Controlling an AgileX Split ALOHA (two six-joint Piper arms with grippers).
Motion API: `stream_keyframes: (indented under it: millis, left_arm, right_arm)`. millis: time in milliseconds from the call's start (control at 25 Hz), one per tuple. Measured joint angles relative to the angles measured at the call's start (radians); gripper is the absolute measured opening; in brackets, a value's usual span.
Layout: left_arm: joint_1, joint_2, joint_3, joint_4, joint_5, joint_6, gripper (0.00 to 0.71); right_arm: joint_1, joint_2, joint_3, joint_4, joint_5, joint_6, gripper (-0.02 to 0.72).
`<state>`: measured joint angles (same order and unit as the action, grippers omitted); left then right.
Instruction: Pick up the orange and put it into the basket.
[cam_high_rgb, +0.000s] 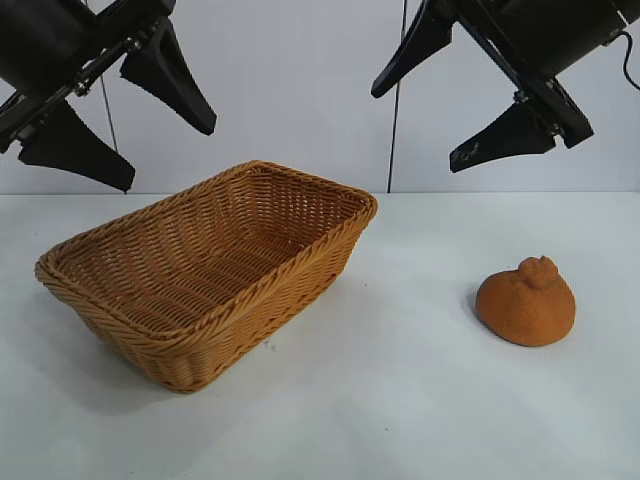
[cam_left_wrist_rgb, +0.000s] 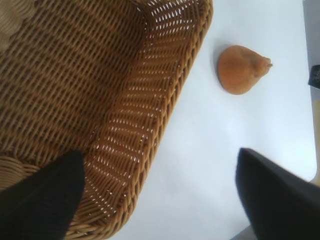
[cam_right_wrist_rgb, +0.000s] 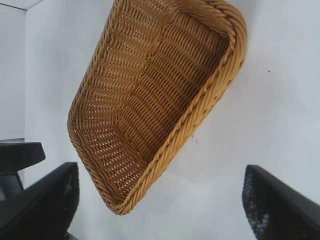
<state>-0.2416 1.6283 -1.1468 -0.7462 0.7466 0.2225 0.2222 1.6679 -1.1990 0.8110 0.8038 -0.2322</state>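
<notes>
Overhead, both arms hang above the table (cam_high_rgb: 420, 420) with their jaws spread wide and nothing in them.
Left gripper (cam_high_rgb: 165, 150) hovers over the basket (cam_high_rgb: 300, 265); right gripper (cam_high_rgb: 420, 130) is high up, and the orange (cam_high_rgb: 525, 302) sits on the table, well apart from the basket.
</notes>
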Motion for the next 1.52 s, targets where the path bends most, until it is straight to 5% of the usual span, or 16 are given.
stream_keyframes:
  millis: [1280, 1520]
  left_arm:
    - [0.0, 0.0, 0.0, 0.001, -0.007, 0.0, 0.589]
    - [0.082, -0.031, 0.0, 0.083, 0.033, -0.054, 0.589]
  right_arm:
    - [0.0, 0.0, 0.0, 0.0, -0.001, 0.0, 0.608]
    - [0.0, 0.0, 0.0, 0.0, -0.003, 0.0, 0.608]
